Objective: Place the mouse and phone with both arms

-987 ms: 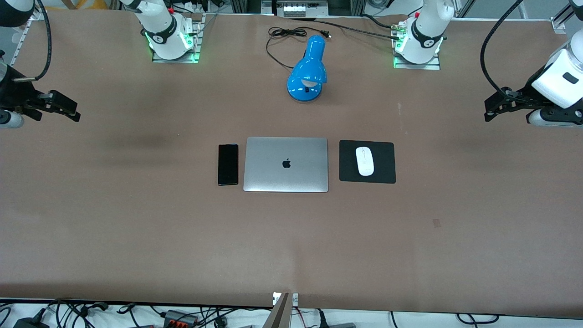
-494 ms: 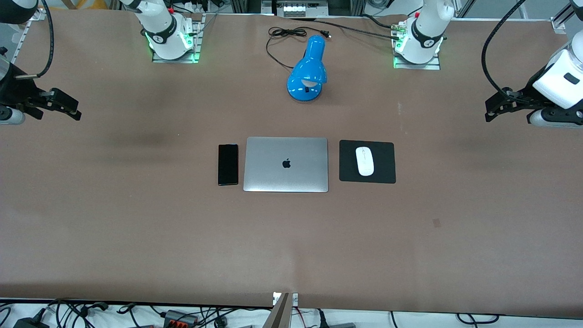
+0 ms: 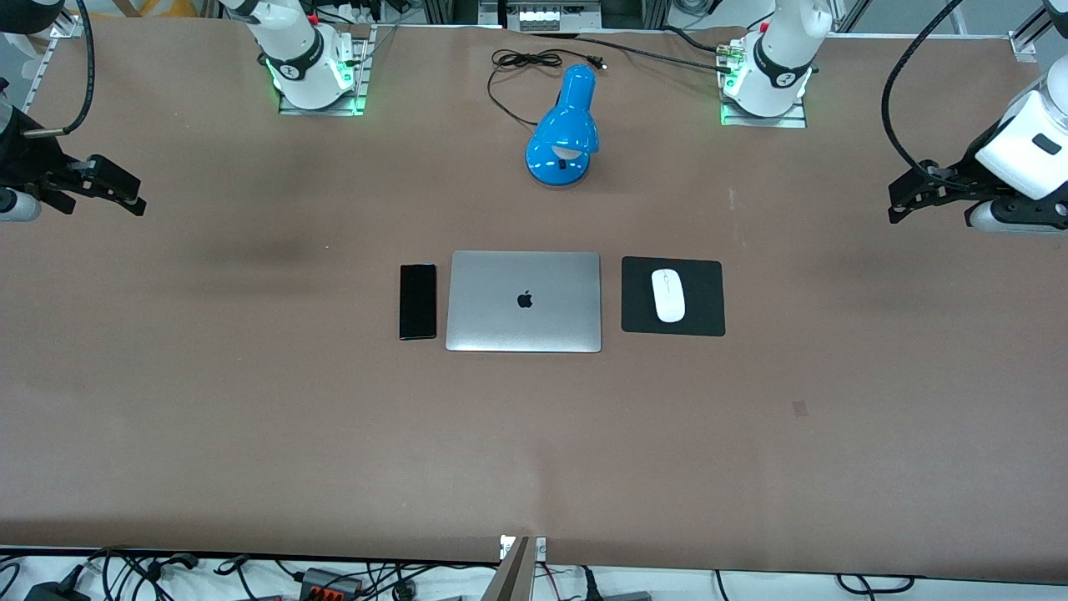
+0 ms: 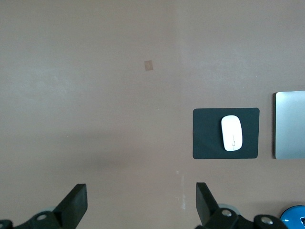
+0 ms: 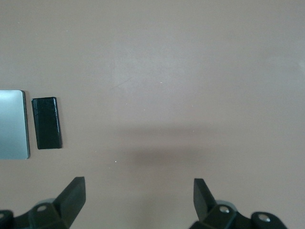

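The white oval mouse lies on a black square pad beside the closed silver laptop, toward the left arm's end; it also shows in the left wrist view. The slim black phone lies flat a small gap away from the laptop's edge toward the right arm's end, and shows in the right wrist view. My left gripper is open and empty, high over bare table at its end. My right gripper is open and empty, high over bare table at its own end.
A blue desk lamp with a black cord lies farther from the front camera than the laptop, between the two arm bases. A small tape patch marks the brown table nearer the camera.
My right gripper has essentially stayed put. My left gripper has barely shifted. Mouse, phone and laptop have not moved.
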Robot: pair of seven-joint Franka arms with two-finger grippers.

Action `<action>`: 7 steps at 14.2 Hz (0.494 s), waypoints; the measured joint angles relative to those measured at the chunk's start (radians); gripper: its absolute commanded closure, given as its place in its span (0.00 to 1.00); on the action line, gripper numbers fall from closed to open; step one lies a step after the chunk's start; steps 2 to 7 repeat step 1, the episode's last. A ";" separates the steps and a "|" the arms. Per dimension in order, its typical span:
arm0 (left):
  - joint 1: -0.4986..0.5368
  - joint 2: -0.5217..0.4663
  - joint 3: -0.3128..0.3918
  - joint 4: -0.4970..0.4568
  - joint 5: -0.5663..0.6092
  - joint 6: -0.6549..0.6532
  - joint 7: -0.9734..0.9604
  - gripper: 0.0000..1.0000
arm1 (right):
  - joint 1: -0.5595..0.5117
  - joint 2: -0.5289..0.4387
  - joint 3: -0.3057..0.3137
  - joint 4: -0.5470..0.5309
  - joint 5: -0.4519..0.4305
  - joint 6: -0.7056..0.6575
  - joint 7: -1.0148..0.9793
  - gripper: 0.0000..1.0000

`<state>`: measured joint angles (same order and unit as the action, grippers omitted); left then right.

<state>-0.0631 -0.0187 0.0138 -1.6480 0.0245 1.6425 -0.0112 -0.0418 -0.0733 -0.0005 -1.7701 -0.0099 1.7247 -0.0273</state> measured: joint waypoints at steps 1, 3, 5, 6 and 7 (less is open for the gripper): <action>0.000 0.000 0.000 0.000 0.000 0.000 0.000 0.00 | 0.000 0.000 0.000 0.000 0.000 0.000 0.000 0.00; 0.000 0.000 0.000 0.000 0.000 0.000 0.000 0.00 | 0.000 0.000 0.000 0.000 0.000 0.000 0.000 0.00; 0.000 0.000 0.000 0.000 0.000 0.000 0.000 0.00 | 0.000 0.000 0.000 0.000 0.000 0.000 0.000 0.00; 0.000 0.000 0.000 0.000 0.000 0.000 0.000 0.00 | 0.000 0.000 0.000 0.000 0.000 0.000 0.000 0.00; 0.000 0.000 0.000 0.000 0.000 0.000 0.000 0.00 | 0.000 0.000 0.000 0.000 0.000 0.000 0.000 0.00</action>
